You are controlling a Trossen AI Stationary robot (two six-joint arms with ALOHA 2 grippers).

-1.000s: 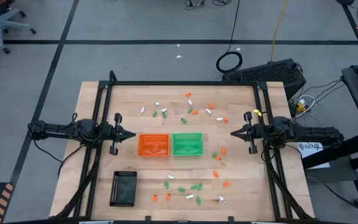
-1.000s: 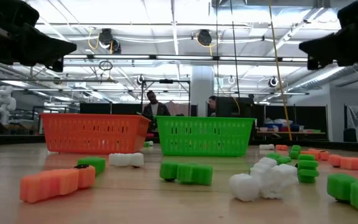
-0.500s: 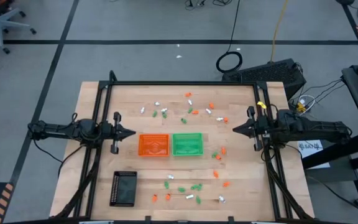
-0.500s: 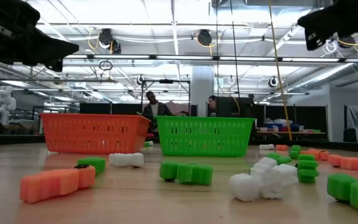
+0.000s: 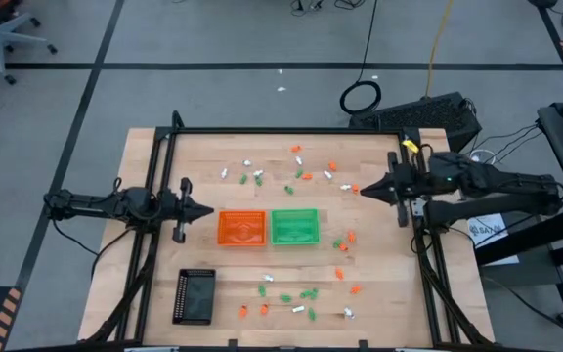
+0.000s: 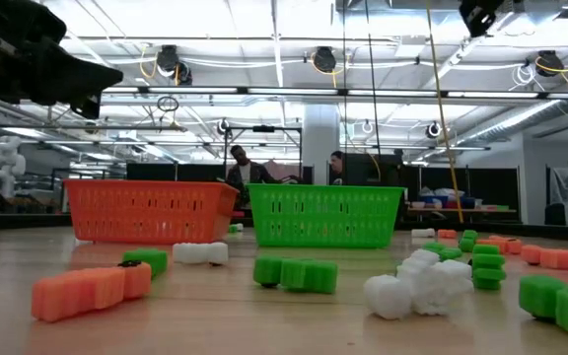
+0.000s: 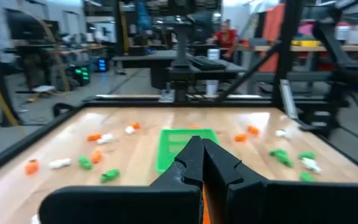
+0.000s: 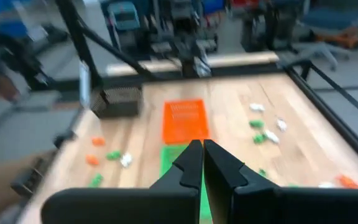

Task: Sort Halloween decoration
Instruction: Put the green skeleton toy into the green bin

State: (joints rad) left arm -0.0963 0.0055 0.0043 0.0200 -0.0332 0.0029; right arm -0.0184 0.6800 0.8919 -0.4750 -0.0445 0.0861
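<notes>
Orange, green and white trinkets lie loose on the wooden table, one scatter along the near edge beside the black tray, a few just right of the trays, and another scatter across the far half. None appears to be in the orange tray or the green tray, which sit side by side, touching, at the table's middle, so the sorting looks unstarted and the step in hand reads as the approach to a first pick. The left gripper hangs just left of the orange tray, fingers pressed together and empty. Farther back, the right gripper is raised above the table and points at the far scatter, close to an orange piece; its fingers too are closed on nothing. The next move probably calls for that arm to part its fingers, come down over one piece, and carry it to the tray of matching colour; where the white ones belong I cannot tell.
</notes>
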